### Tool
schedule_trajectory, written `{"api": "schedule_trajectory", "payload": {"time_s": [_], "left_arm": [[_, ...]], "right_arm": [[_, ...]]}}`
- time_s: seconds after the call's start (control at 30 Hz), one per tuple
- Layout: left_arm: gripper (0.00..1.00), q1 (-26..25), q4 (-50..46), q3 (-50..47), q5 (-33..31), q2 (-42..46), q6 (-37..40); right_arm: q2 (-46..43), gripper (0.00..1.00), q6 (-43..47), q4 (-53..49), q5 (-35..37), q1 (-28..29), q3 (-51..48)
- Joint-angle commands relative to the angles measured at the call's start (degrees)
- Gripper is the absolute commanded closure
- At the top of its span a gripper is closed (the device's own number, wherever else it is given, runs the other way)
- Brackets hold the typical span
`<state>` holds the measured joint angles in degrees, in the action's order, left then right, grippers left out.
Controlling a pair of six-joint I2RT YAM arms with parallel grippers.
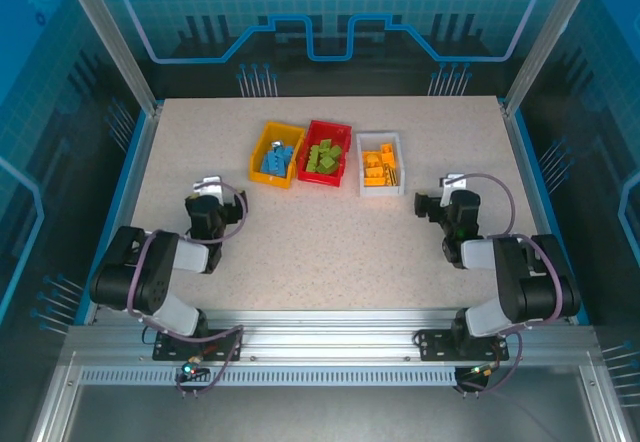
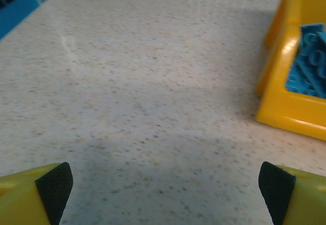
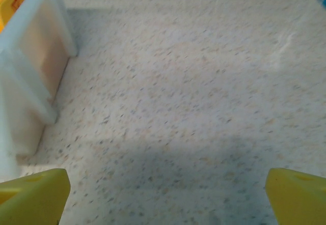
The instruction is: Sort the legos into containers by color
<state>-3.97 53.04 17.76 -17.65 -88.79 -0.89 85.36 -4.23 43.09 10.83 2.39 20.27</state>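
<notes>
Three containers stand in a row at the table's back middle. The yellow-orange bin (image 1: 276,154) holds blue legos (image 1: 278,159), the red bin (image 1: 325,152) holds green legos (image 1: 323,156), and the white bin (image 1: 381,164) holds yellow-orange legos (image 1: 378,165). My left gripper (image 1: 207,202) sits low, near and left of the bins, open with nothing between its fingers (image 2: 53,187). The yellow-orange bin (image 2: 293,77) with blue legos (image 2: 309,59) lies ahead to its right. My right gripper (image 1: 432,206) is open and empty too, near and right of the white bin (image 3: 30,77).
The speckled table (image 1: 320,252) is bare between the arms. Blue side rails and metal posts (image 1: 140,82) frame the table. Both arm bases (image 1: 190,337) sit on the near rail.
</notes>
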Motion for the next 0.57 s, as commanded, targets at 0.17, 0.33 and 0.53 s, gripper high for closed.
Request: {"api": "schedule_trajectory", "payload": {"time_s": [0.17, 0.33, 0.53], "left_arm": [[0.01, 3.4, -1.0, 4.2, 10.0, 0.1, 0.0], [0.01, 3.4, -1.0, 4.2, 10.0, 0.1, -0.1], [0.01, 3.4, -1.1, 4.3, 10.0, 0.1, -0.1]], "right_arm": [[0.7, 0.00, 3.0, 2.2, 0.2, 2.2, 3.3], [0.8, 0.00, 3.2, 2.3, 0.9, 2.7, 3.3], [0.8, 0.00, 3.1, 2.3, 0.8, 2.7, 3.3]]}}
